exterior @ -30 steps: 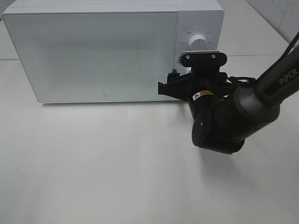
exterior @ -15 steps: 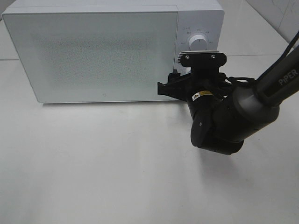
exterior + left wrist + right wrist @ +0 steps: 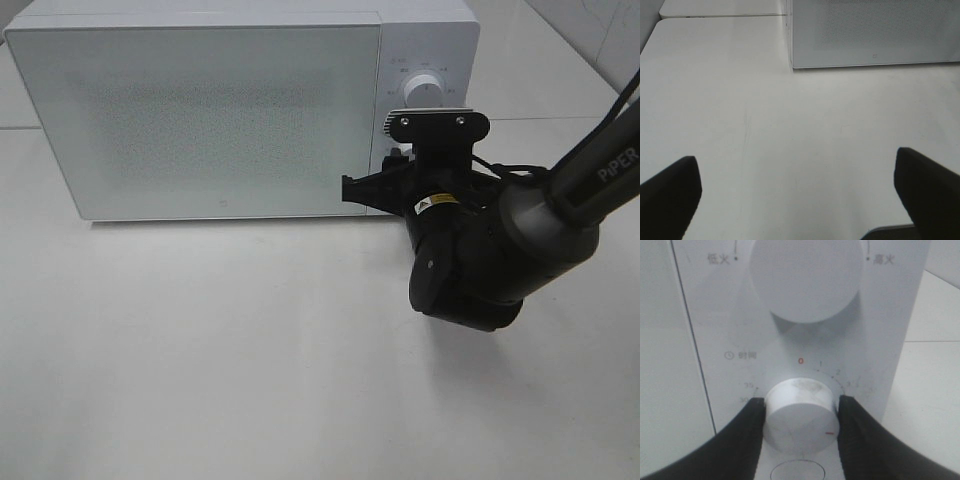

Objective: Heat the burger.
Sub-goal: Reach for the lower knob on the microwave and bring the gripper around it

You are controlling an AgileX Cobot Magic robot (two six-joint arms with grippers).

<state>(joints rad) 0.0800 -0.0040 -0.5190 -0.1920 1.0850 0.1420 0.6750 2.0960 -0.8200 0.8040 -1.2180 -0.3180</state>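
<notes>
Exterior high: white microwave point(image 3: 200, 110), door shut, contents not discernible; burger not visible in any view.
Right gripper point(image 3: 398, 158) at the control panel. Left wrist: left gripper point(image 3: 796, 162) released, spread wide over table point(image 3: 790, 115). Right wrist: right gripper clenched on timer knob point(image 3: 800, 407).

Not much to read here. The right arm point(image 3: 600, 175) says "PiPER" in white along its side. On the microwave panel point(image 3: 875, 330), 低火 and 高火 sit on either side of the upper knob point(image 3: 805, 277). Around the timer knob point(image 3: 799, 415) there's a clock icon with 时间, a red 0, then 1, 2, 3, plus 35 and 30. The yellow sticker point(image 3: 432, 201) on the wrist is too small to read.
</notes>
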